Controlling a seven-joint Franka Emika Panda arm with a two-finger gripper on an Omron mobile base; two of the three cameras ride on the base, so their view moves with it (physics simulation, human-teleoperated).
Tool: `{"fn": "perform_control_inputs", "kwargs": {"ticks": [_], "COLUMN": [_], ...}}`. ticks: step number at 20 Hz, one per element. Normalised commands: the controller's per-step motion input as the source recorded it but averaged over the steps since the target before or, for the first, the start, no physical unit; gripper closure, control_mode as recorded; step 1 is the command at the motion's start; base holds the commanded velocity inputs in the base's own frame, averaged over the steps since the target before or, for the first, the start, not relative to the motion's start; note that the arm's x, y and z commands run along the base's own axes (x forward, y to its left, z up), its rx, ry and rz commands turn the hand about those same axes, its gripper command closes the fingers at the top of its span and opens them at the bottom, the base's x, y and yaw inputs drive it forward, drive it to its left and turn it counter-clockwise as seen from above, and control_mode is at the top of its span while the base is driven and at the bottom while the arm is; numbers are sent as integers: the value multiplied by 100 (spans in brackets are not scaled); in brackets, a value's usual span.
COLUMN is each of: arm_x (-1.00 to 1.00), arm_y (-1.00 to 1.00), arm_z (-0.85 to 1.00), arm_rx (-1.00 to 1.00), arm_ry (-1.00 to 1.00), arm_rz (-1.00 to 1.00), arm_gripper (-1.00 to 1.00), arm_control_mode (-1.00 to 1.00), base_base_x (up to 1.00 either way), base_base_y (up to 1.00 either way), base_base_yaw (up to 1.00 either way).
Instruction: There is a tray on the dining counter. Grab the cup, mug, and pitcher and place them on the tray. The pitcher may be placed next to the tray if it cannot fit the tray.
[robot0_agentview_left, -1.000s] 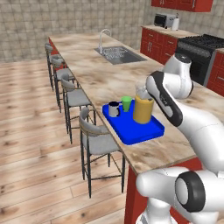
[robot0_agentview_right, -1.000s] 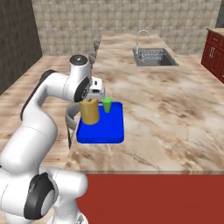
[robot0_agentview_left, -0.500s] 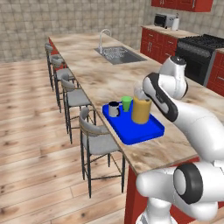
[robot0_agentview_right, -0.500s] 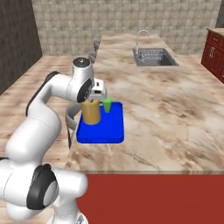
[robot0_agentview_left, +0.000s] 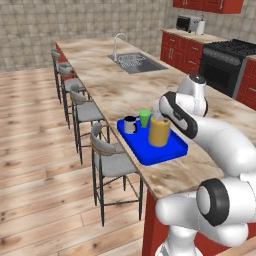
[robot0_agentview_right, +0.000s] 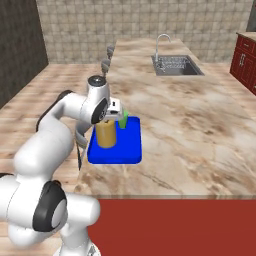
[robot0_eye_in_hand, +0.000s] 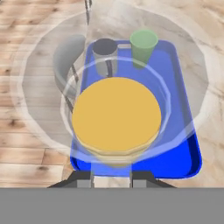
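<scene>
The blue tray (robot0_agentview_left: 148, 156) (robot0_agentview_right: 128, 150) (robot0_eye_in_hand: 184, 130) lies near the stool-side edge of the dining counter (robot0_agentview_left: 125, 90) (robot0_agentview_right: 200, 130). At the tray's far end stand the green cup (robot0_agentview_left: 144, 118) (robot0_agentview_right: 123, 120) (robot0_eye_in_hand: 143, 45) and the grey mug (robot0_agentview_left: 130, 124) (robot0_eye_in_hand: 105, 55), side by side. The clear pitcher (robot0_agentview_left: 159, 132) (robot0_agentview_right: 106, 135) (robot0_eye_in_hand: 116, 118) of orange liquid is held upright just above the tray. My gripper (robot0_agentview_left: 161, 116) (robot0_agentview_right: 111, 118) (robot0_eye_in_hand: 113, 181) comes down from above and is shut on the pitcher's top rim.
Grey-seated stools (robot0_agentview_left: 107, 160) line the counter's edge beside the tray. A sink with a faucet (robot0_agentview_left: 135, 61) (robot0_agentview_right: 175, 65) is set into the counter farther along. A black stove (robot0_agentview_left: 230, 55) and red cabinets stand behind, to the right.
The pitcher and my hand have come down a little toward the tray. Cup, mug and tray have stayed put.
</scene>
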Motion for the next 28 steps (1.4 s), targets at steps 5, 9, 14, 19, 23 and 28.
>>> {"fn": "perform_control_inputs", "kwargs": {"ticks": [5, 9, 14, 19, 23, 28], "arm_x": [23, 30, 24, 20, 12, 11], "arm_y": [0, 0, 0, 0, 0, 0], "arm_z": [-28, -19, -18, -22, -19, -21], "arm_rx": [0, 0, 0, 0, 0, 0], "arm_ry": [0, 0, 0, 0, 0, 0], "arm_rz": [0, 0, 0, 0, 0, 0], "arm_gripper": [100, 100, 100, 100, 100, 100], "arm_control_mode": [-100, -100, -100, -100, -100, -100], "base_base_x": [0, 0, 0, 0, 0, 0], "base_base_y": [0, 0, 0, 0, 0, 0], "base_base_yaw": [0, 0, 0, 0, 0, 0]}}
